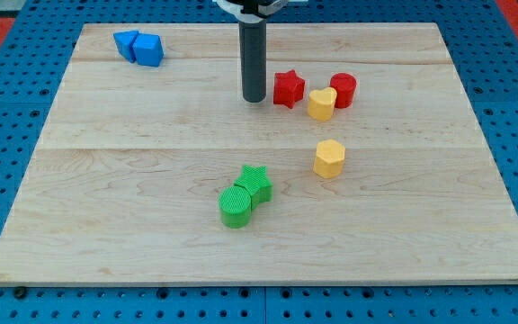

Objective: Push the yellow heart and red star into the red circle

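The rod stood upright on the wooden worktop [106, 180], my tip [254, 99] resting just beside the red star [288, 88], which lay at its three o'clock; whether they touched I couldn't quite tell. This end effector had nothing to clench or grasp, being a bare rod. Further toward three o'clock, the yellow heart [322, 103] sat pressed against the red circle [343, 89]. A yellow hexagonal block [328, 158] lay apart, toward five o'clock of the tip.
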`<state>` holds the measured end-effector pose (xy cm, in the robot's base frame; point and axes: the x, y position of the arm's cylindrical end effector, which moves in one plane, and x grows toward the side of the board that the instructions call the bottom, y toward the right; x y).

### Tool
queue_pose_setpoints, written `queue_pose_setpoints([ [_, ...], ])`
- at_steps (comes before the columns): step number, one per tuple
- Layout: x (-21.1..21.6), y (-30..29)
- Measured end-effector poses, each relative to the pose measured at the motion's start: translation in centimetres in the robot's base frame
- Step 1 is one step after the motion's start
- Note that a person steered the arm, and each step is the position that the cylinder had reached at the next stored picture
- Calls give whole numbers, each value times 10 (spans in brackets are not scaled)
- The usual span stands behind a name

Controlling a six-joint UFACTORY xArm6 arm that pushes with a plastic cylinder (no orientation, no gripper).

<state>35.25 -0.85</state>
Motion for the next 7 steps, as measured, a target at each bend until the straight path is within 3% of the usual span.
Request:
queue_pose_setpoints([
  [3, 40, 67],
  [5, 17, 88],
  [7, 14, 42],
])
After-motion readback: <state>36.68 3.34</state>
